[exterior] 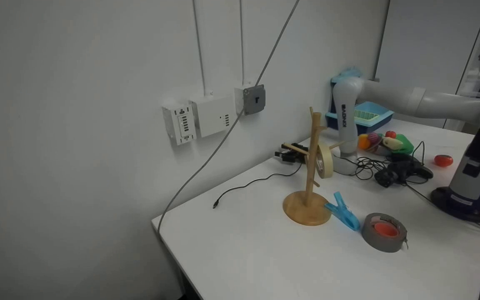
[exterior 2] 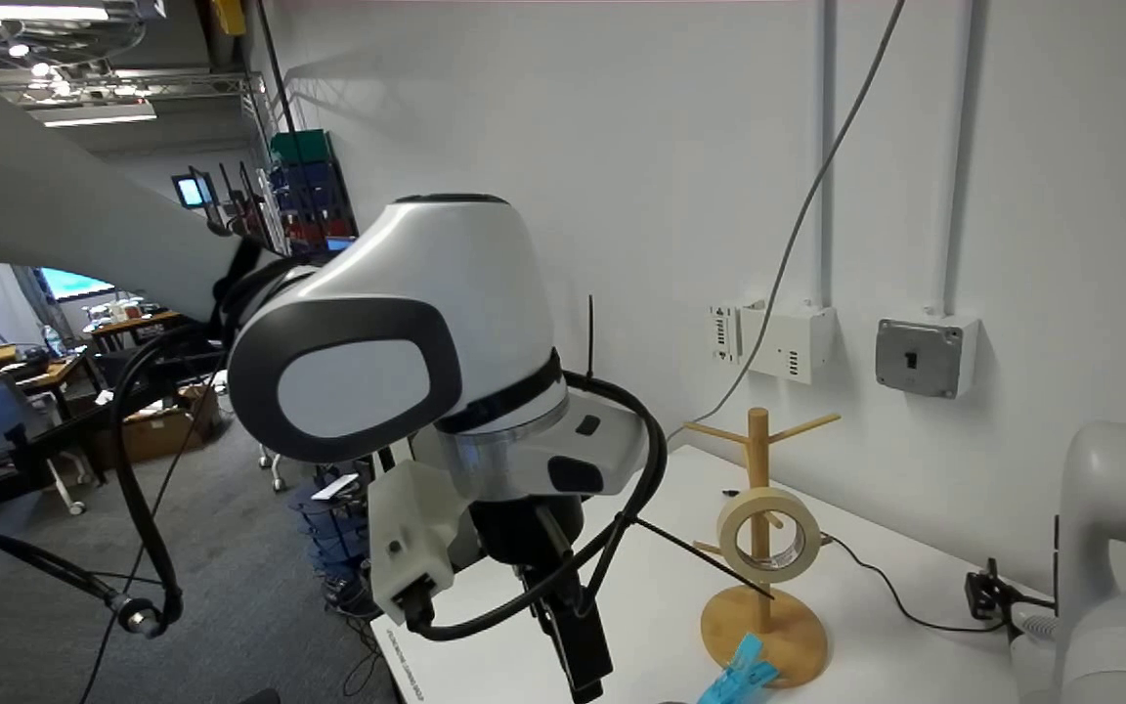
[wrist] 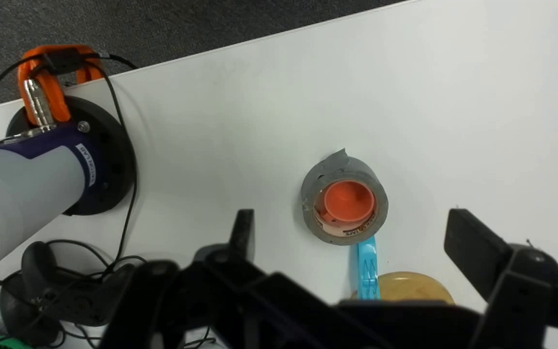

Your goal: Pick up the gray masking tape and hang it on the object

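The gray masking tape (exterior: 375, 242) lies flat on the table in an exterior view, in front of the wooden stand (exterior: 311, 175). In the wrist view the tape (wrist: 318, 180) has a small red cup (wrist: 349, 201) inside its hole. The stand is upright, with side pegs, in both exterior views (exterior 2: 758, 460); the wrist view shows part of its round base (wrist: 412, 286). A beige tape roll (exterior 2: 734, 528) hangs on one of its pegs. My gripper (wrist: 349, 230) is open and empty, its fingers wide apart above the table. It points down in an exterior view (exterior 2: 578, 665).
A blue clip (exterior: 343, 212) lies between the tape and the stand's base. A Kinova arm (exterior: 346, 112) and another arm's base (exterior: 471, 196) stand on the table. Black cables and a controller (exterior: 402, 171), toy food (exterior: 392, 143) and a blue basin (exterior: 369, 116) are farther back.
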`<state>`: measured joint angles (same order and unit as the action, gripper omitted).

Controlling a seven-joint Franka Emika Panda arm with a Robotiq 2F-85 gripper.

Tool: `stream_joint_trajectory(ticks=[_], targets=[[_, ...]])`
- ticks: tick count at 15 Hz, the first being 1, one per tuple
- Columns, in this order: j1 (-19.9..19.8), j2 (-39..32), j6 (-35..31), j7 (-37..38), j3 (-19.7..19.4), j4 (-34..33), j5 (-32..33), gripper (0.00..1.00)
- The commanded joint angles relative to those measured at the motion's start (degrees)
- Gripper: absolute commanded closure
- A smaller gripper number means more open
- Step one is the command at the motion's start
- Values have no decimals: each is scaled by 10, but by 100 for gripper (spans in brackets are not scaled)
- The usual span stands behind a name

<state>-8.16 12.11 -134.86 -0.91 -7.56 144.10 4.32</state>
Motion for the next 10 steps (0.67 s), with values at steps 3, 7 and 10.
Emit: stream_joint_trajectory(ticks=[3,7,10], targets=[[-3,-9,-13,-9,-3,6,3,0],[-2,-36,-30,-29,-11,11,-8,0],[0,-58,-47,-51,-16,10,-23,0]])
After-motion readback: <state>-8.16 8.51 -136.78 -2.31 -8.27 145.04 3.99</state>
